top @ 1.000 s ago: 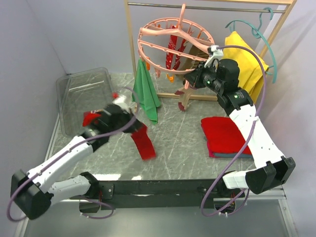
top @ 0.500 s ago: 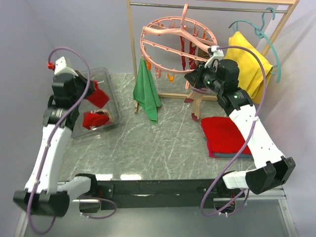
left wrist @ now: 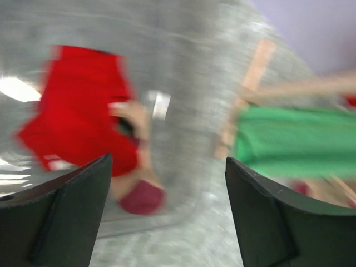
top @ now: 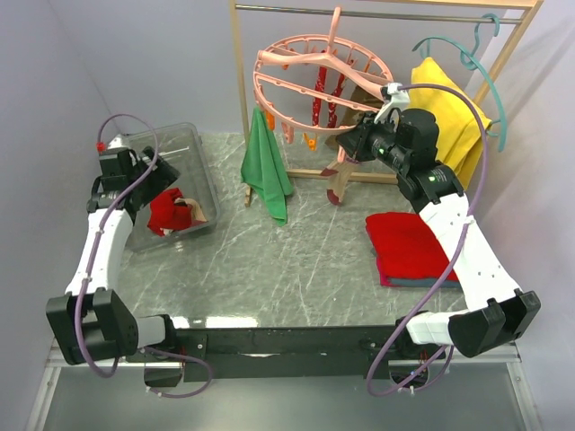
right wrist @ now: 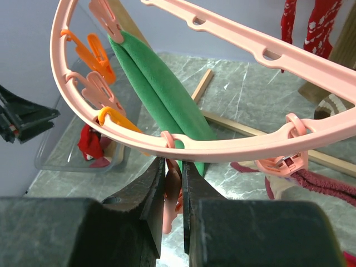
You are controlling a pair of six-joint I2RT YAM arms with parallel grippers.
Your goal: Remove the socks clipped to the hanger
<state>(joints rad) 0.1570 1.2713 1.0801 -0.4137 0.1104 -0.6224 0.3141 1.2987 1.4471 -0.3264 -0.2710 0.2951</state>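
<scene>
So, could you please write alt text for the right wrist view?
The right gripper pinches a pink clip peg between its black fingers under the round salmon-pink plastic hanger's rim. Behind hang a long green cloth and orange pegs; red patterned socks dangle at upper right.

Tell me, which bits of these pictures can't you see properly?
- Left wrist view: motion blur everywhere. The socks in the clear bin are red smears, so their patterns are unreadable.
- Right wrist view: the right gripper pinches a pink peg, and its fingers hide whether a sock hangs below.
- Right wrist view: the purple-cuffed sock is cut off by the right edge.
- Top view: the right arm's wrist covers the hanger on its near right side.
</scene>
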